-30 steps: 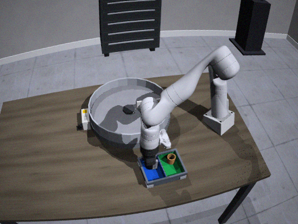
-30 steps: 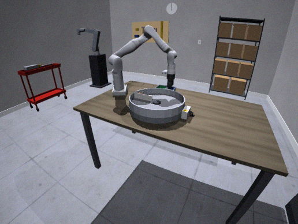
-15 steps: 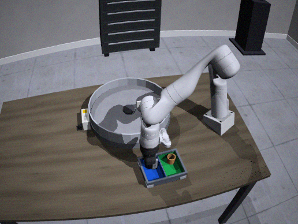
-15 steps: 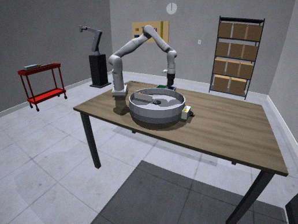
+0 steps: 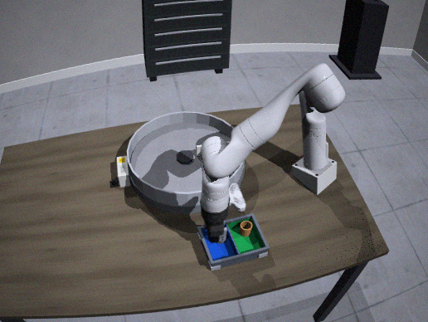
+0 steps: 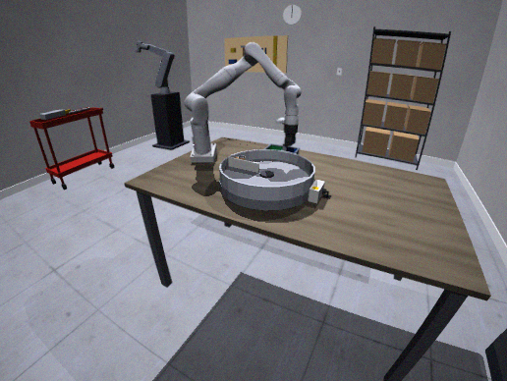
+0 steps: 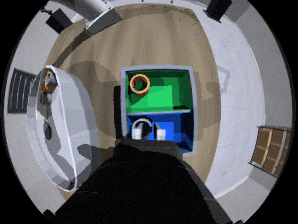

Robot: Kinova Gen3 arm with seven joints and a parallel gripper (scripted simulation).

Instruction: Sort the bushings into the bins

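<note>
Standing apart, the fingers (image 5: 222,237) are at the blue bin (image 5: 221,251) (image 6: 295,150) (image 7: 174,131) — steel bushing (image 7: 143,120) close by, divider wall (image 5: 233,241) (image 7: 162,112) alongside.

The light-grey, jointed arm (image 5: 265,124) (image 6: 223,79) (image 7: 92,7) arches toward the counter's long edge, its black two-fingered end effector (image 5: 221,237) (image 6: 290,146) (image 7: 148,128) downward, fingers parted.

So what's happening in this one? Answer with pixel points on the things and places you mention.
A robot arm is sorting bushings. Its end effector (image 5: 217,240) (image 6: 290,148) (image 7: 148,128) is down at the blue bin (image 5: 222,251) (image 7: 174,129), where a steel bushing (image 7: 142,119) shows by the fingers; whether it's gripped is unclear. A bronze bushing (image 5: 245,232) (image 7: 131,85) sits in the green bin (image 5: 250,245) (image 7: 162,97). Something bronze-coloured (image 6: 242,157) still shows on the turntable (image 5: 166,187) (image 6: 267,192) (image 7: 75,150), so sorting looks unfinished.
</note>
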